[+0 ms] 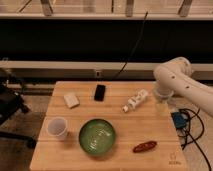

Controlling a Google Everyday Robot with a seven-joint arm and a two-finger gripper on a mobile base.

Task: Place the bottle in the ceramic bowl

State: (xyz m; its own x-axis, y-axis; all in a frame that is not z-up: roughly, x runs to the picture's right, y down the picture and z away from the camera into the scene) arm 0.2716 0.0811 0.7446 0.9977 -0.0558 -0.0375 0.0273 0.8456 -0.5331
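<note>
Camera view | 1 bottle [136, 101] | 1 ceramic bowl [82, 136] | 1 cup [57, 128] | gripper [161, 104] near bottle, jaws spread

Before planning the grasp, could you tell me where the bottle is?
The bottle lies right of centre on the table, between the black rectangular object and the gripper.

Pale wooden table [150, 125] with lengthwise plank lines. Ceramic bowl [97, 136], glossy green with pale streaks inside; bottle [136, 101], white with a faint label; cup [57, 128], white; rectangular block [71, 100], off-white; flat slab [100, 92], black; oblong item [144, 146], reddish brown. Gripper [161, 104], pale yellowish, at the table's right side near the bottle, on a white arm [175, 80]. Box [179, 120] beyond the right edge, blue.
</note>
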